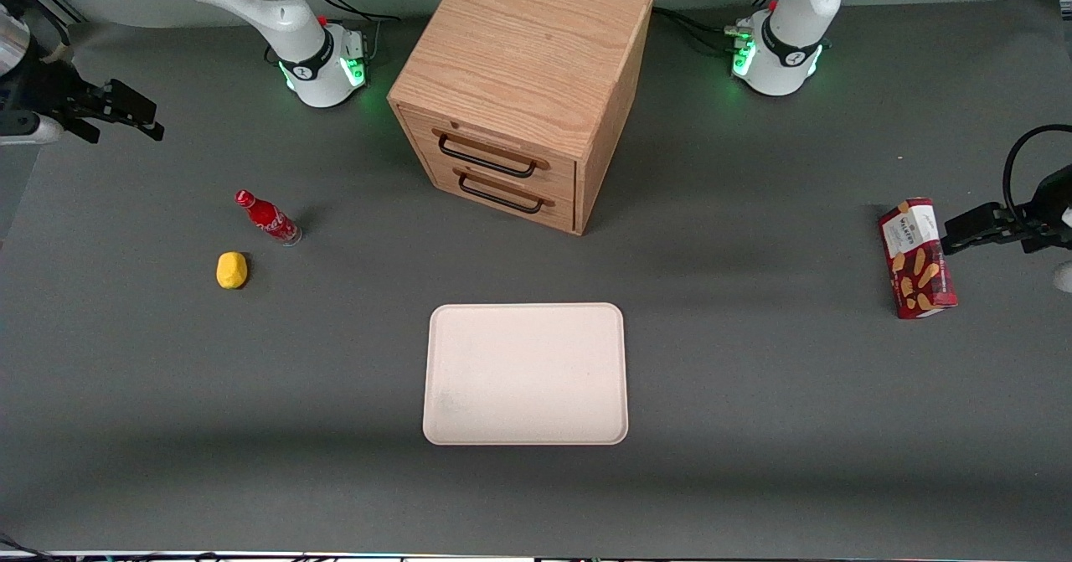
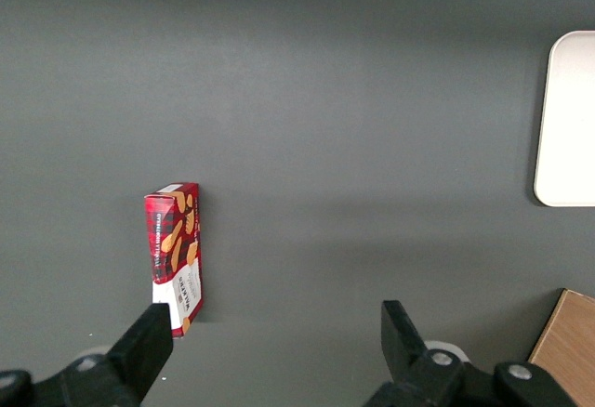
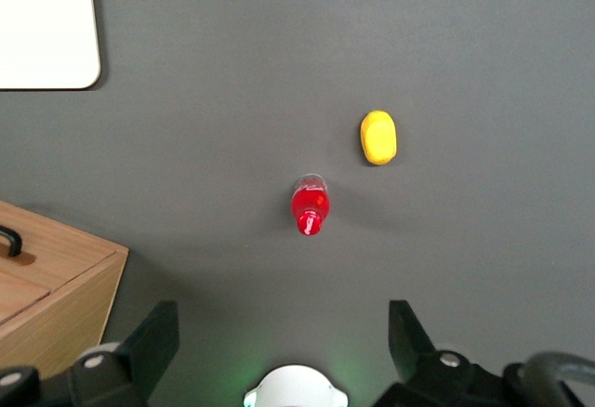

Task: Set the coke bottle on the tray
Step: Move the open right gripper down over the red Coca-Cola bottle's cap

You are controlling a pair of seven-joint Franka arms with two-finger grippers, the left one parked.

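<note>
Your gripper [image 1: 134,114] is hanging open, prob. well above the coke bottle [image 1: 268,219], which is standing apart from the tray [image 1: 525,373].

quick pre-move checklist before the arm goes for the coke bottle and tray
1. Coke bottle stands upright on the table, free of contact: ok.
2. Space around the bottle: the yellow lemon-like object sits beside it, nearer the front camera, with a gap between them: ok.
3. Gripper is open, holds nothing and hangs well above the table toward the working arm's end: ok.
4. Tray lies flat with nothing on it: ok.
5. Path from bottle to tray: bare table; the wooden drawer cabinet stands farther from the front camera than that line: ok.
6. The open fingers are wide enough for the bottle: ok.
</note>
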